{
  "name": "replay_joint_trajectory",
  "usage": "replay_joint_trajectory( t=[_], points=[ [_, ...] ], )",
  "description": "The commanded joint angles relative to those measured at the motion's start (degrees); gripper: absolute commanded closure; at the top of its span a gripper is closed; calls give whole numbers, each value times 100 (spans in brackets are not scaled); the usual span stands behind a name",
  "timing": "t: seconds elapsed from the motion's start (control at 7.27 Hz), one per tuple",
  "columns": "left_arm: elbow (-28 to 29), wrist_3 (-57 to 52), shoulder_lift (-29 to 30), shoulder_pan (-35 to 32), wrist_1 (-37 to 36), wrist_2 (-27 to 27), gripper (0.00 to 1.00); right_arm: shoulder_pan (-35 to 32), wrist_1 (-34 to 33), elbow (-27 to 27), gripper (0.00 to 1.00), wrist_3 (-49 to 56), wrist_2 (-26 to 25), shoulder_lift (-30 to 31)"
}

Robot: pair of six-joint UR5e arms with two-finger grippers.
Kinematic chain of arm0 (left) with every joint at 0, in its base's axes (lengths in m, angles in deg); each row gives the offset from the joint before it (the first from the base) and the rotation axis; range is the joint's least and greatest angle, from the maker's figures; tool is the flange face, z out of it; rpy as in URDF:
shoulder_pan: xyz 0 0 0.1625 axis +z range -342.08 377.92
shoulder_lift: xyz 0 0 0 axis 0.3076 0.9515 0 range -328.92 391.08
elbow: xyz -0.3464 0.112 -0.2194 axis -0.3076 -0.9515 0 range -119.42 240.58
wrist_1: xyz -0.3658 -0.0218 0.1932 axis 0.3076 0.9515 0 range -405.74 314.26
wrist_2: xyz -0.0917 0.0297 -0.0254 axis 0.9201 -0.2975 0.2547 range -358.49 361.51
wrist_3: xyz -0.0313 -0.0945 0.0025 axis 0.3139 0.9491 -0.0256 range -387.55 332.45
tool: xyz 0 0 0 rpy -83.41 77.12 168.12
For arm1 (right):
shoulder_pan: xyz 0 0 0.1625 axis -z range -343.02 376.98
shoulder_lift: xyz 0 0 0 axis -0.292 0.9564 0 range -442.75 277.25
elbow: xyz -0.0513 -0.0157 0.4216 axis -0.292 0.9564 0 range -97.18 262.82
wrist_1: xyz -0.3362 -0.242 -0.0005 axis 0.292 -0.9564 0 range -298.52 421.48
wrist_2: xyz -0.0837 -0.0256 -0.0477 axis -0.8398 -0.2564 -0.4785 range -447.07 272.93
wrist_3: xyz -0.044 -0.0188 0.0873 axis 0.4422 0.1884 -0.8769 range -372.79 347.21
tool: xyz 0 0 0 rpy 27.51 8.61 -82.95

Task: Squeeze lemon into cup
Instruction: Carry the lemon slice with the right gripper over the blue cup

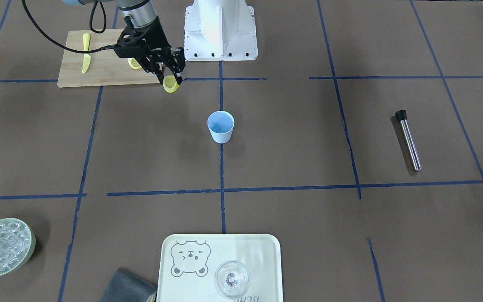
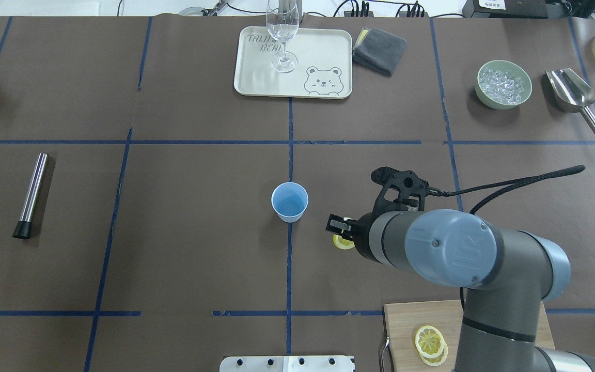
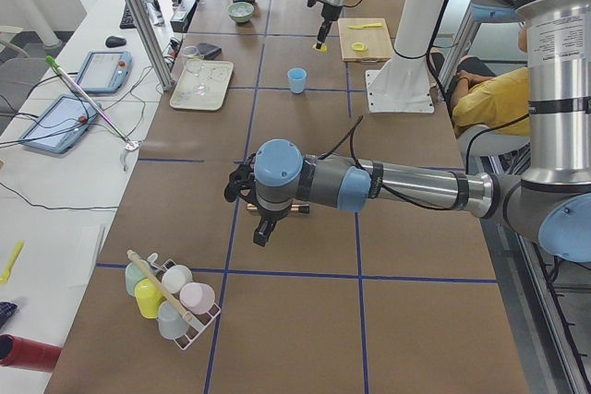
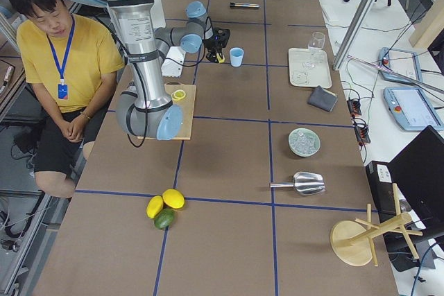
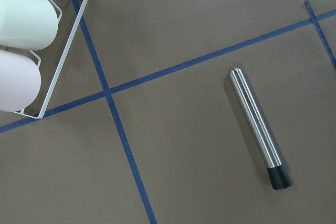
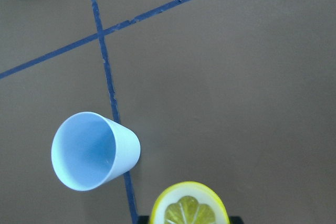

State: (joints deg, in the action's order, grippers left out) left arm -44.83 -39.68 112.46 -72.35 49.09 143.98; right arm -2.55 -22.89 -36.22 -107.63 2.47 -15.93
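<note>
My right gripper is shut on a yellow lemon slice and holds it above the table, to the right of the light-blue cup in the overhead view. The slice shows at the bottom of the right wrist view, with the empty upright cup ahead and to the left of it. Another lemon slice lies on the wooden cutting board. My left gripper hovers far away over the table's left end; it is open.
A yellow knife lies on the board. A steel muddler lies at the left. A tray with a clear glass, a grey cloth, a bowl of ice and a scoop line the far side.
</note>
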Motion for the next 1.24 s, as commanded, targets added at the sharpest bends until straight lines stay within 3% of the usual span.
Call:
replay_joint_trajectory(
  t=[0.0, 0.41, 1.1],
  points=[
    [3, 0, 0, 0, 0, 0, 0, -200, -203, 450, 42, 1, 81, -658],
    [-5, 0, 0, 0, 0, 0, 0, -297, -176, 1206, 42, -8, 81, -1292],
    [-14, 0, 0, -9, 9, 0, 0, -315, -141, 1866, 41, 9, 81, -1742]
  ],
)
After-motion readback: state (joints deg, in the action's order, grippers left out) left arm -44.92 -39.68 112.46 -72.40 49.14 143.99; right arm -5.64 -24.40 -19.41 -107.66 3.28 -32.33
